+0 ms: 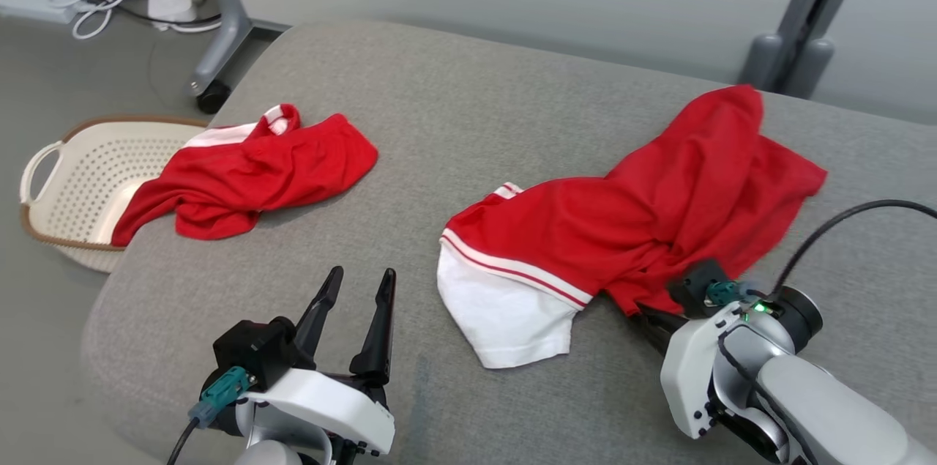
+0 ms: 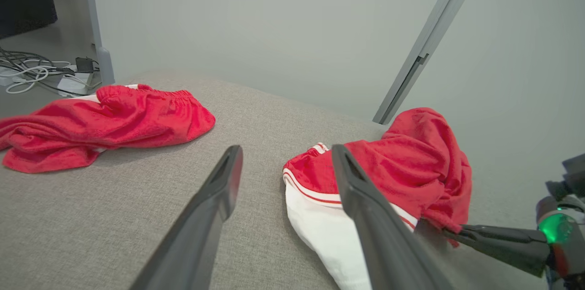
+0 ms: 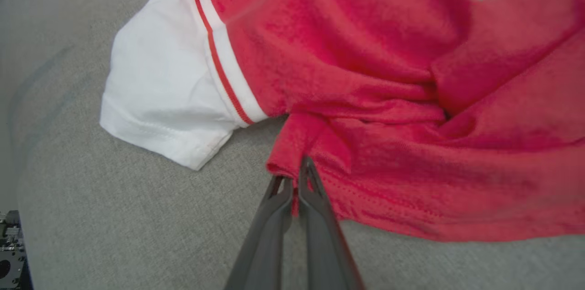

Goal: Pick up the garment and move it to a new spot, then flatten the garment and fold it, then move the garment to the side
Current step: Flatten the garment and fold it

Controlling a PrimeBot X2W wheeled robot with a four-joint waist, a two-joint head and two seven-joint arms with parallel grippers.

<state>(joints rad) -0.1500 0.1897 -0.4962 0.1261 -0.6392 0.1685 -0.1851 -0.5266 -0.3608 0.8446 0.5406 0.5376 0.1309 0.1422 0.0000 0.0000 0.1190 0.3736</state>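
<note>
Long dark tapered jaws, white wrist shells [image 1: 329, 406], teal connectors [image 1: 227, 388], black cables [image 1: 849, 210]; green light [image 2: 552, 228] on right wrist

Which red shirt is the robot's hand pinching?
The red shirt with the white sleeve: the right hand is shut on its hem. The other red garment lies untouched by the basket.

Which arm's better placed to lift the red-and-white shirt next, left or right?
Right. The right gripper is shut on the near hem of the red shirt, ready to lift. The left gripper is open and empty, short of the white sleeve, touching no cloth.
</note>
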